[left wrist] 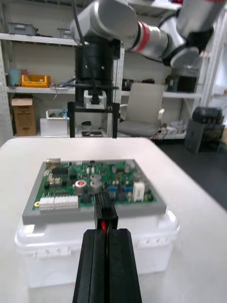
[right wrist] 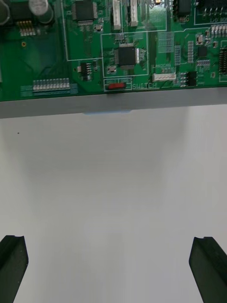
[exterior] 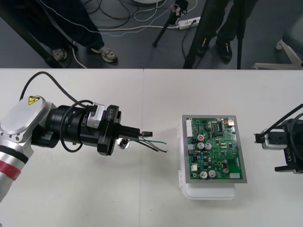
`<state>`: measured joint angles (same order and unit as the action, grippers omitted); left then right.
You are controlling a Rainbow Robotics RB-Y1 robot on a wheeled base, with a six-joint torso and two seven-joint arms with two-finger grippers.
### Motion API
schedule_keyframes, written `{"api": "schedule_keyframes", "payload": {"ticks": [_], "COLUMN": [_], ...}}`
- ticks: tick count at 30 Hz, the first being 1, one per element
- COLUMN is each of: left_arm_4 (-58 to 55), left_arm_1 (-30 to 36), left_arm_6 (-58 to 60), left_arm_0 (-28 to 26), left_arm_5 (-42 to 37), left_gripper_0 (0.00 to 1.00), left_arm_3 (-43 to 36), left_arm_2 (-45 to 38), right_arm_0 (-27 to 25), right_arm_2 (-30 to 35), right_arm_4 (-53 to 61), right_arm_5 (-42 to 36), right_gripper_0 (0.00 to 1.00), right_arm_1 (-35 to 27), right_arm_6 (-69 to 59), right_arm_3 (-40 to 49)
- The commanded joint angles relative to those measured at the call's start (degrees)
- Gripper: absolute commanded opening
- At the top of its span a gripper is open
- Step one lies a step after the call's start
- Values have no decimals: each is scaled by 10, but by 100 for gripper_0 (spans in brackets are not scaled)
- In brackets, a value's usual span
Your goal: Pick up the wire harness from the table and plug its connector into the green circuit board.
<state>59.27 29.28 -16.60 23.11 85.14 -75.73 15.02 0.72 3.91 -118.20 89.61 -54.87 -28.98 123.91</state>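
A pale worktop is seen from above. Towards its right side, a green circuit board sits on a white base. The left claw is left of the board, apart from it and pointing at it, its fingers pinched narrow on the wire harness. The black plug sticks out past the fingertips, loose wires trail toward the board, and the round metal socket shows just beside the claw. The right claw sits right of the board, its fingers spread wide.
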Motion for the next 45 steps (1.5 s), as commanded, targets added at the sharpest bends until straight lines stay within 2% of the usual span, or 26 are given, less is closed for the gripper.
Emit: {"api": "schedule_keyframes", "payload": {"ticks": [1,11,17,32,45], "left_arm_4": [12,12,12,11,11], "left_arm_1": [17,-17,-30,-51,-78], "left_arm_6": [-58,-131,-135,-106,-93], "left_arm_0": [-3,22,44,79,105], "left_arm_5": [33,27,18,-9,-82], "left_gripper_0": [0,0,0,0,0], "left_arm_3": [23,121,166,168,168], "left_arm_2": [-7,37,63,87,146], "right_arm_0": [46,92,111,140,155], "right_arm_2": [-50,-110,-129,-180,-198], "right_arm_4": [-27,-54,-70,-115,-120], "right_arm_5": [4,4,4,4,4], "right_gripper_0": [100,100,100,100,100], "right_arm_1": [3,13,42,48,75], "right_arm_6": [-49,-71,-71,-72,-71], "right_arm_3": [-2,-28,-45,-46,-46]}}
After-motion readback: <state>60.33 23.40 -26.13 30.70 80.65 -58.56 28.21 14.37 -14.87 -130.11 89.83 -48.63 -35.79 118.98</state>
